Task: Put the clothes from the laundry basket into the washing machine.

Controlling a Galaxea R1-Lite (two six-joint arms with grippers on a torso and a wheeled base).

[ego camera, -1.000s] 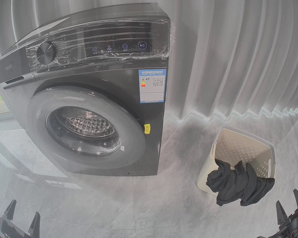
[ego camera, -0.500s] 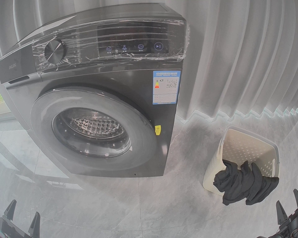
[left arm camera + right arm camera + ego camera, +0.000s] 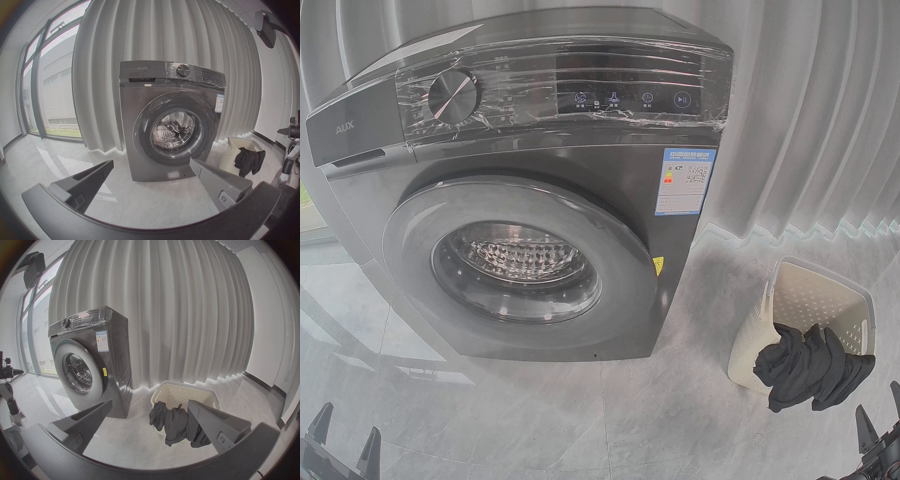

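left fingers (image 3: 84, 181) and right fingers (image 3: 215, 424) are both spread wide with nothing in them. black clothes (image 3: 809, 375) hang over the near rim of the cream laundry basket (image 3: 800, 294), sitting on the floor (image 3: 550, 412) at roughly 4 o'clock from the washing machine (image 3: 550, 169), near but not touching. pleated curtain (image 3: 800, 125) runs behind both, at 12 o'clock

Pale pleated curtains (image 3: 800, 125) hang to a glossy grey tiled floor (image 3: 550, 425); tall windows (image 3: 56, 93) admit daylight.
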